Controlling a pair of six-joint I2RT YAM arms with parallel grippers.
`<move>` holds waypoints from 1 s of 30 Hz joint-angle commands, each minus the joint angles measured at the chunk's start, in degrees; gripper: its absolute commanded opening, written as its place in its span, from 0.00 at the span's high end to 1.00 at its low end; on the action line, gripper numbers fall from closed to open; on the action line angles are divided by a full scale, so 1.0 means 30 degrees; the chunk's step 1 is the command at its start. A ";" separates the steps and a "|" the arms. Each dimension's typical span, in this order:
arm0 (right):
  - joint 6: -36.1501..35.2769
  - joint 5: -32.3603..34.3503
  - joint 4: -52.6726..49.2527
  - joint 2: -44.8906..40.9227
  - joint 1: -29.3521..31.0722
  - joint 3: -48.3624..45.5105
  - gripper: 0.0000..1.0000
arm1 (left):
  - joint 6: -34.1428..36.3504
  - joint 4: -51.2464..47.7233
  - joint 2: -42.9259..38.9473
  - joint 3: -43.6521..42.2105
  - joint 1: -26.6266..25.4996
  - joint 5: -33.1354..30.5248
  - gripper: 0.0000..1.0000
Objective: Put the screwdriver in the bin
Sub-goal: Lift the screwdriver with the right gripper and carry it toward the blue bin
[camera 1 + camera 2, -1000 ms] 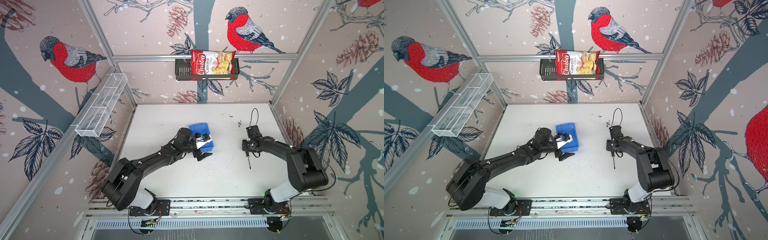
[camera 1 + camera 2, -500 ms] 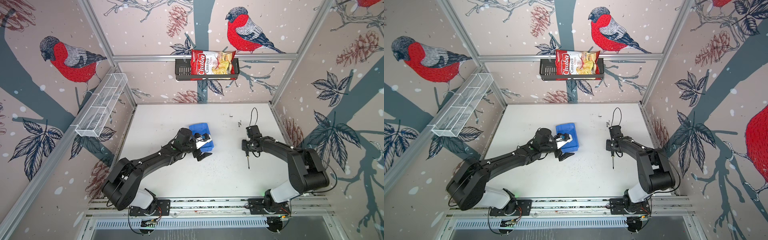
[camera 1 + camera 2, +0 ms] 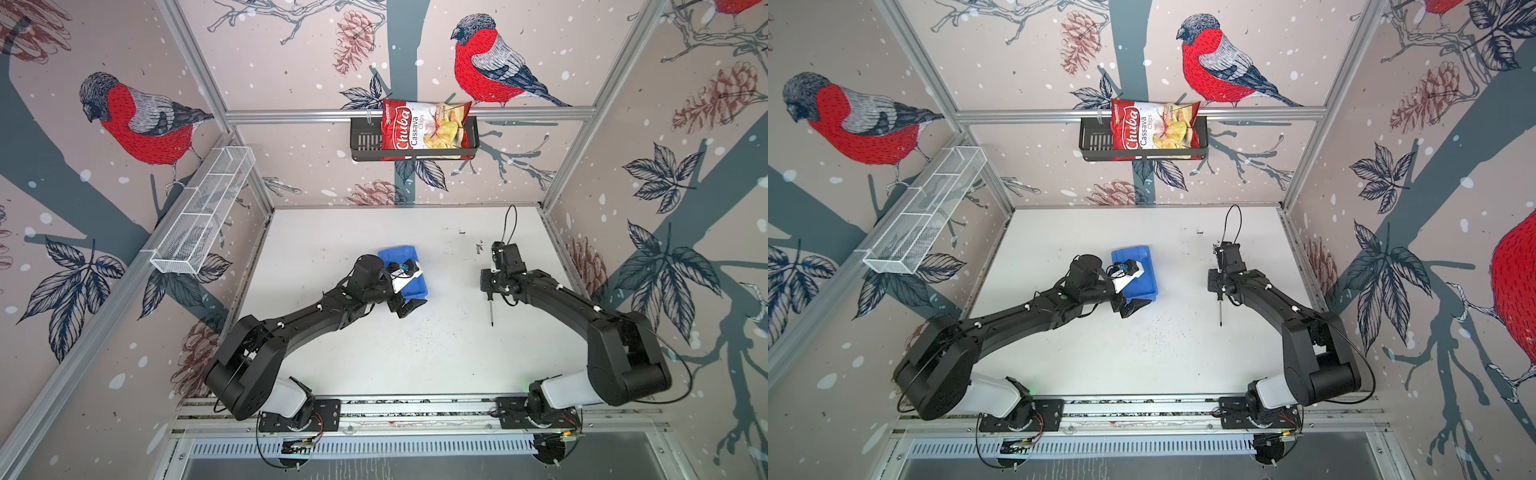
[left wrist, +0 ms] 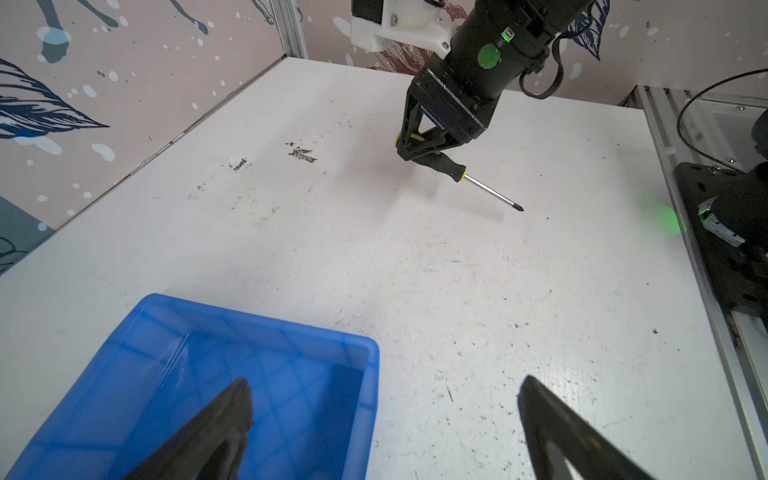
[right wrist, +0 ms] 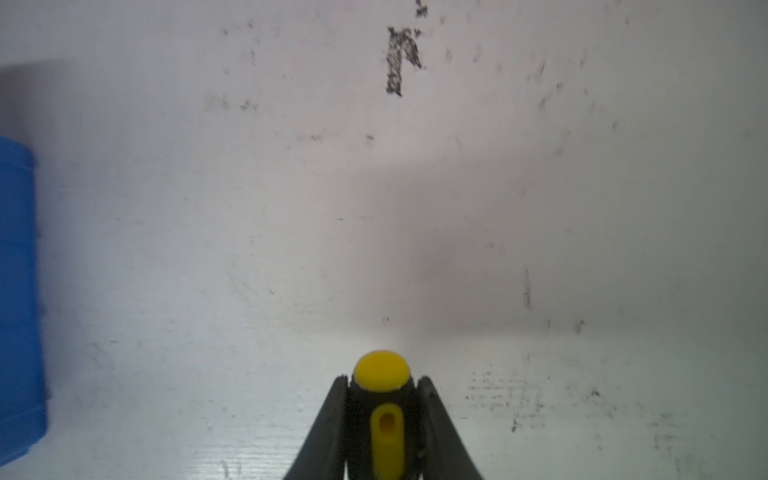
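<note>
Now, R pincer clamped on screwdriver handle, L pincer open — partly over blue bin.

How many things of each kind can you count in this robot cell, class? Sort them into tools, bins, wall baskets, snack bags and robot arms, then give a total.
tools: 1, screwdriver
bins: 1, blue bin
wall baskets: 2, black basket, white wire basket
snack bags: 1, chip bag
robot arms: 2, left arm, right arm
total: 7
</note>
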 commanded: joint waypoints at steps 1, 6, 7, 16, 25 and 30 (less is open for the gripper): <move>0.0324 -0.0117 0.0782 -0.0087 0.0613 0.0790 0.81 | -0.0720 0.1240 -0.0470 -0.0183 0.0142 -0.0049 0.02; 0.0335 -0.0081 0.0793 0.0292 0.1867 0.2399 0.81 | -0.0347 0.0167 -0.1625 -0.0507 0.0292 -0.0981 0.02; 0.0355 -0.0084 0.0783 0.0413 0.2102 0.2662 0.81 | -0.0341 0.0079 -0.1931 -0.0656 0.0292 -0.1446 0.02; 0.0340 -0.0402 0.1031 0.2014 0.4004 0.5096 0.81 | 0.0706 -0.1381 -0.5505 -0.2066 0.0611 -0.3410 0.02; 0.0298 -0.0743 0.1120 0.3774 0.5333 0.7235 0.81 | 0.0916 -0.2618 -0.8004 -0.3088 0.0817 -0.5147 0.02; 0.0084 -0.0776 0.1063 0.4849 0.6223 0.8621 0.82 | 0.0695 -0.2384 -0.9142 -0.3689 0.0965 -0.5591 0.02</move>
